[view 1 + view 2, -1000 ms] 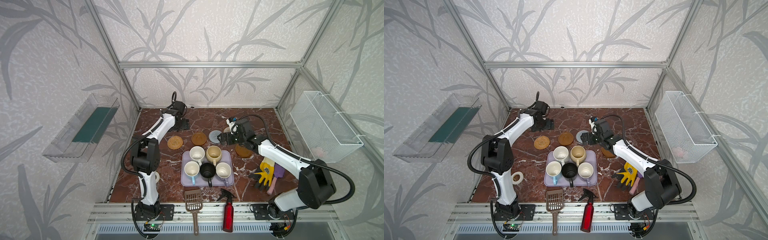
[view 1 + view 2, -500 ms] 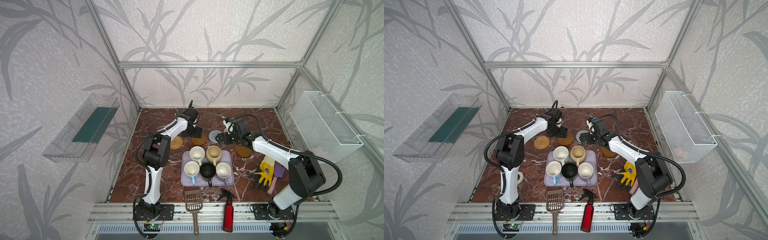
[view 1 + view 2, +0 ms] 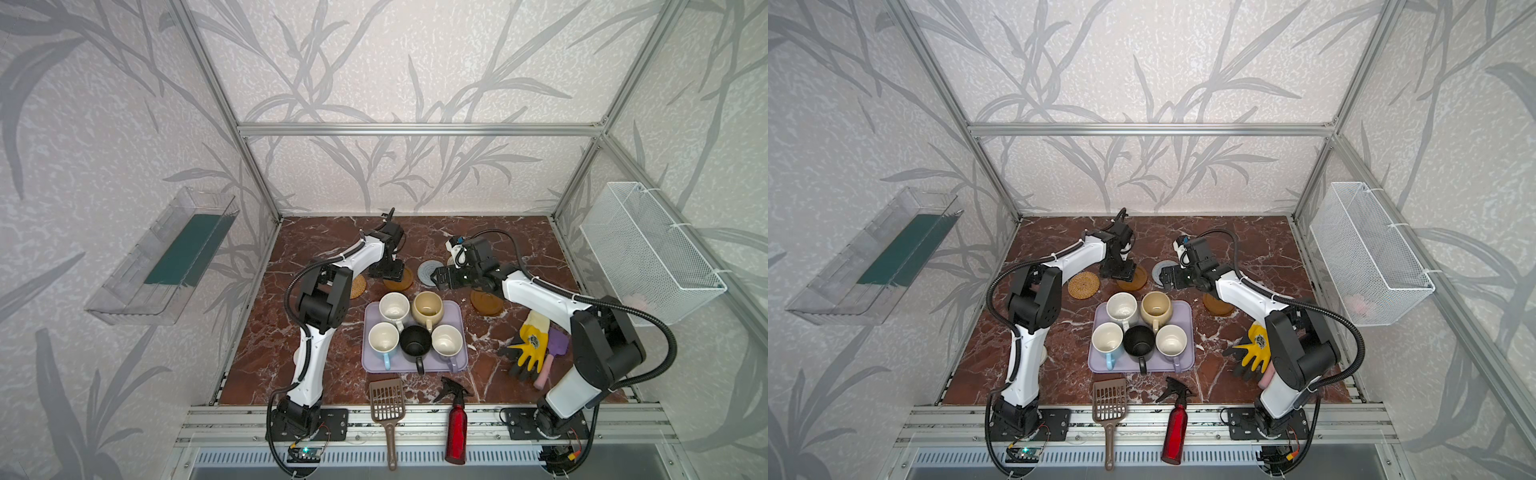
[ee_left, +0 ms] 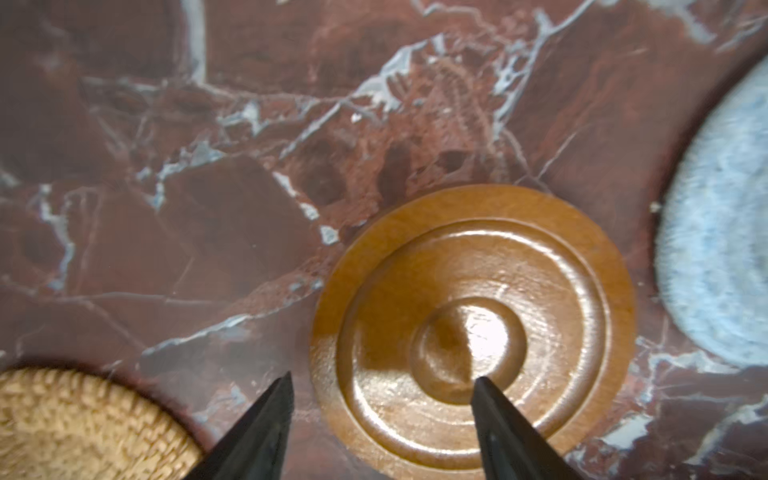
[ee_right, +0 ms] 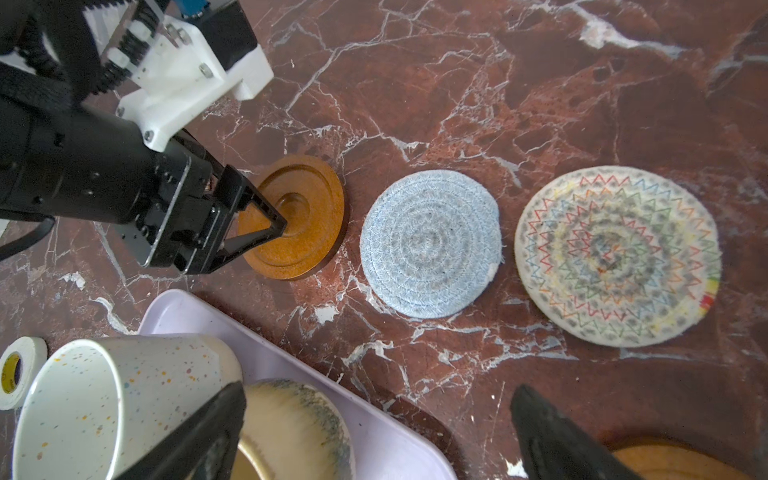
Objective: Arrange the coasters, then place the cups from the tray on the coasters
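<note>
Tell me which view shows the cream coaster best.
Right wrist view: the cream coaster lies whole and unobstructed, its coloured zigzag stitching sharp. In both top views the right arm covers nearly all of it. The left wrist view does not include it.

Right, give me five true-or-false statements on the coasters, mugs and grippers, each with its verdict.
1. The black mug stands on the lavender tray. True.
2. The white speckled mug sits on a coaster. False: it is on the tray too.
3. The left gripper is down over an amber-brown coaster, jaws apart. True.
4. The right gripper holds the light-blue rope coaster. False: its jaws are open and empty, and that coaster lies flat on the marble table.
5. The golden rattan coaster is stacked on that amber-brown coaster. False: it lies beside it, apart.
</note>
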Robot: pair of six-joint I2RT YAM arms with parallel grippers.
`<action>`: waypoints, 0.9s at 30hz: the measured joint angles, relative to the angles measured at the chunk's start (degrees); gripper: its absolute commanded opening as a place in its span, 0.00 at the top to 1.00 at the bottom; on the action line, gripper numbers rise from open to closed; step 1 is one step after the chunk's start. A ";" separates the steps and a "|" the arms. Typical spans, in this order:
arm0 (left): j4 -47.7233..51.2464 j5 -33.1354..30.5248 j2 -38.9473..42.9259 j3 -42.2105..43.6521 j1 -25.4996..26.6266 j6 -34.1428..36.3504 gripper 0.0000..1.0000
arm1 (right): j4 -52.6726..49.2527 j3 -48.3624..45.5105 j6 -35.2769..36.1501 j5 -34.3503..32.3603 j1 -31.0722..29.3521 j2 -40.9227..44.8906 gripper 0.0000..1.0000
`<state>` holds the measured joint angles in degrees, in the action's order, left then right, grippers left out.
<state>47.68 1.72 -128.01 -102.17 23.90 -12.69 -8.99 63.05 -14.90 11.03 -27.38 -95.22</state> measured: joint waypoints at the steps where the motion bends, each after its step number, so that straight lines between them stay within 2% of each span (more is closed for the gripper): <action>1: 0.26 -0.48 -0.02 0.00 0.00 -0.17 0.37 | 0.00 0.00 0.00 0.09 0.00 0.00 0.01; 20: 0.35 -7.30 2.40 4.52 -2.45 -4.66 0.42 | 0.13 0.00 -0.85 1.88 0.00 0.00 0.01; 27: 0.02 -7.80 2.82 5.14 -2.82 -5.01 0.40 | 0.13 0.00 -1.68 2.14 0.02 0.00 0.01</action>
<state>47.70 -6.09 -125.19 -97.03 21.08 -17.69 -8.86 63.05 -16.58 13.17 -27.35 -95.22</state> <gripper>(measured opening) 0.588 0.990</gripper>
